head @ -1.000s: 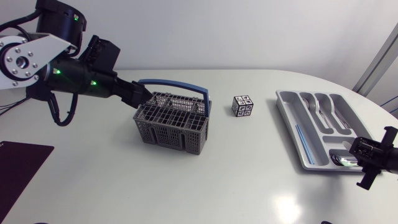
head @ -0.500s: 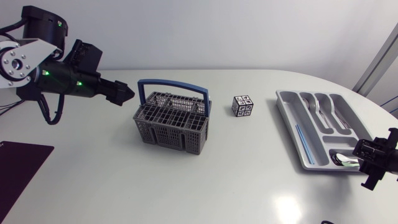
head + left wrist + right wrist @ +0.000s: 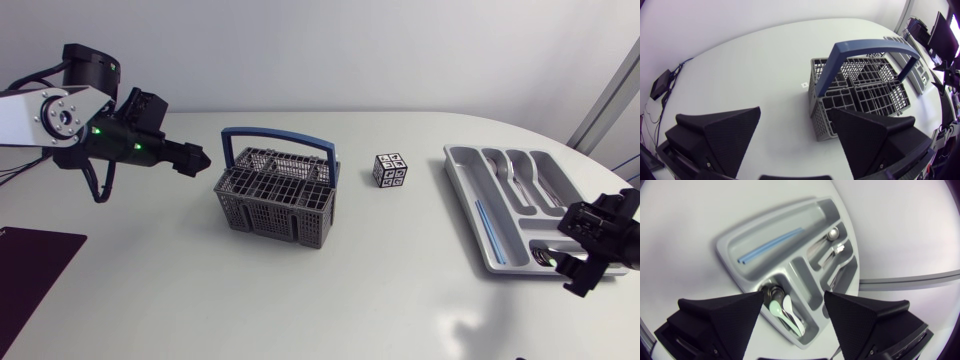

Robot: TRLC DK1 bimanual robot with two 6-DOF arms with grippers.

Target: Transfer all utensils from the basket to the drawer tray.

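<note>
Left wrist view is showing our left gripper (image 3: 795, 120) released beside the basket (image 3: 880, 95), toward the table's far edge. Our right gripper (image 3: 793, 297) is hanging released over the drawer tray (image 3: 760, 237) holding utensils (image 3: 782, 311) at the right edge. We are judging the basket empty, so each compartment needs checking.

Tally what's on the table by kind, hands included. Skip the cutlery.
Basket: 1
Tray: 1
Cube: 1
Mat: 1
Hands: 2, left hand and right hand
Total: 6
</note>
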